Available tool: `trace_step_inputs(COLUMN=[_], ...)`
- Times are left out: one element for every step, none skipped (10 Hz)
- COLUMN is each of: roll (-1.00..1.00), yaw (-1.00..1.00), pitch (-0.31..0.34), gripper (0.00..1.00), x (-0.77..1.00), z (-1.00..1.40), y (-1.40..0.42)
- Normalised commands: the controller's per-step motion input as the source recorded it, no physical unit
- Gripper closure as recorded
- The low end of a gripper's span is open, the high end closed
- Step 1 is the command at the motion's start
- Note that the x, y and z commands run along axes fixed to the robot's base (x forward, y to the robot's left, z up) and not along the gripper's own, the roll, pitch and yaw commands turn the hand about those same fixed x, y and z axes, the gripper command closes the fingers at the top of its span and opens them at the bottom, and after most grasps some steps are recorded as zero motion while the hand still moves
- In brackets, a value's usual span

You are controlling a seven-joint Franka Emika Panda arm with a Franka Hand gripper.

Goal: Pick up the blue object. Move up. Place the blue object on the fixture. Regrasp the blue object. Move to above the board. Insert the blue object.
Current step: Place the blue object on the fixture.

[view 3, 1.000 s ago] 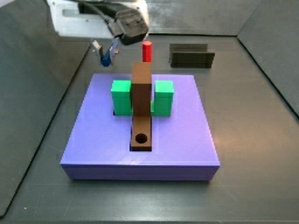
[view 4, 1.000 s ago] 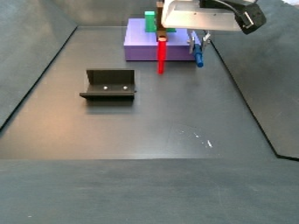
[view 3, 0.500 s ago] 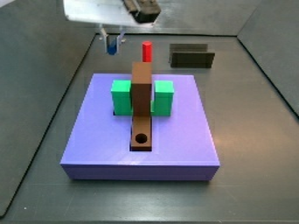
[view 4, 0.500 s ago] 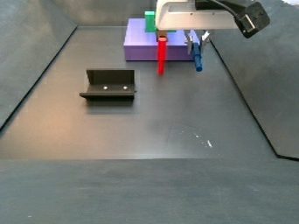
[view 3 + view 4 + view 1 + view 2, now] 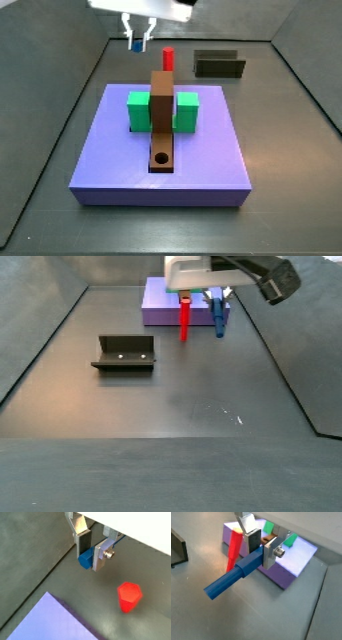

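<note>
Gripper (image 5: 259, 546), closed on the blue object (image 5: 234, 578), has risen higher beside the board (image 5: 160, 140), near the red peg (image 5: 183, 315). The lift seems finished; next I expect travel toward the fixture (image 5: 124, 353).

Silver gripper (image 5: 260, 546) up at the far end holds a saturated blue bar (image 5: 236, 576); lavender-blue slab (image 5: 160, 150) bears green blocks (image 5: 139, 110); red peg (image 5: 168, 58) stands beside it.

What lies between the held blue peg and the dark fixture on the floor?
The red peg, clear in a side view: the gripper holds the blue peg beside the board, the fixture standing apart.
</note>
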Motion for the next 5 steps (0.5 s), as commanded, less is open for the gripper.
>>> trace_step_inputs(roll=[-1.0,-1.0,-1.0,-1.0,-0.97], yaw=[-0.07,-0.08,-0.09,-0.07,-0.06], pitch=[0.177,0.169,0.151,0.109,0.126], gripper=[1.0,1.0,1.0,1.0,1.0], x=[0.48,0.51,0.53,0.57,0.57], z=[0.19,0.22,0.25,0.41,0.57], y=[0.06,0.07,0.07,0.17,0.27])
